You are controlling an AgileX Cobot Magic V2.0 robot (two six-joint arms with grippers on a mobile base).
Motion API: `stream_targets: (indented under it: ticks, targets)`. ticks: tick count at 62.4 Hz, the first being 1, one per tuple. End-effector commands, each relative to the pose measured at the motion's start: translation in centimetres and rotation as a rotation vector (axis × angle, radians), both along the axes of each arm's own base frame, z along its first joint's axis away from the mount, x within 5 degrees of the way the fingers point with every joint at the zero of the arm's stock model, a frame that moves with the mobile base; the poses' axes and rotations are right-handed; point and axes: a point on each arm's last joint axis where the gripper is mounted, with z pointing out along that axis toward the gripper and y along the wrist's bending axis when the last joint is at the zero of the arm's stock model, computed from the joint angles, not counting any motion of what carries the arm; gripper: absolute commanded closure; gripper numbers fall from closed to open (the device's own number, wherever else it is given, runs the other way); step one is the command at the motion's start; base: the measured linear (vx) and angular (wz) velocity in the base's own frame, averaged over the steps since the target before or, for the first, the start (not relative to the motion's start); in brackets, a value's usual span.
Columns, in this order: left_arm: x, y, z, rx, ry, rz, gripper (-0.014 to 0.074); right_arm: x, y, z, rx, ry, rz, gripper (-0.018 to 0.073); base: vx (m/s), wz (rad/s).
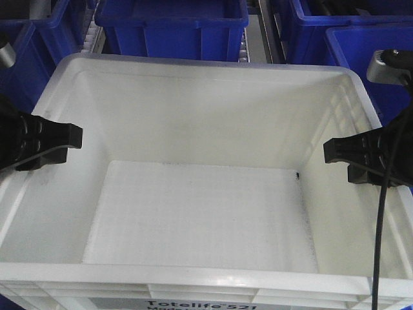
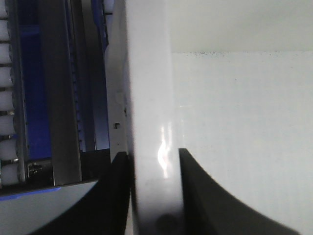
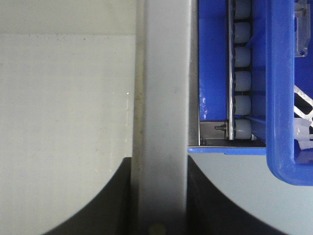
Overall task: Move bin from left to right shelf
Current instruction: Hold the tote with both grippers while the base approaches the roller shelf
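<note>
Squeezing a side wall each, the left pincer (image 2: 152, 155) and right pincer (image 3: 159, 161) are closed on the bin (image 1: 193, 116), one on each rim. If one slips, the bin could tip or fall. It sits close in front, between rollers (image 3: 242, 73) on both sides. Blue crates (image 1: 171, 26) stand just behind and near its right rim, so swinging right could bump them.
</note>
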Motion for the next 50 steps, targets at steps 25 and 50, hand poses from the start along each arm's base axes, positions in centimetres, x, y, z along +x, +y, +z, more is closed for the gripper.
stream_targets:
  ticks: [25,50]
  targets:
    - [-0.44,1.08,2.33,0.054,-0.152,-0.007,0.0576,0.15,-2.07,2.0,-0.139,-0.141,-0.054,0.0561,0.04,-0.03]
    - [-0.44,1.08,2.33,0.054,-0.152,-0.007,0.0576,0.15,-2.07,2.0,-0.139,-0.141,-0.054,0.0561,0.01,-0.01]
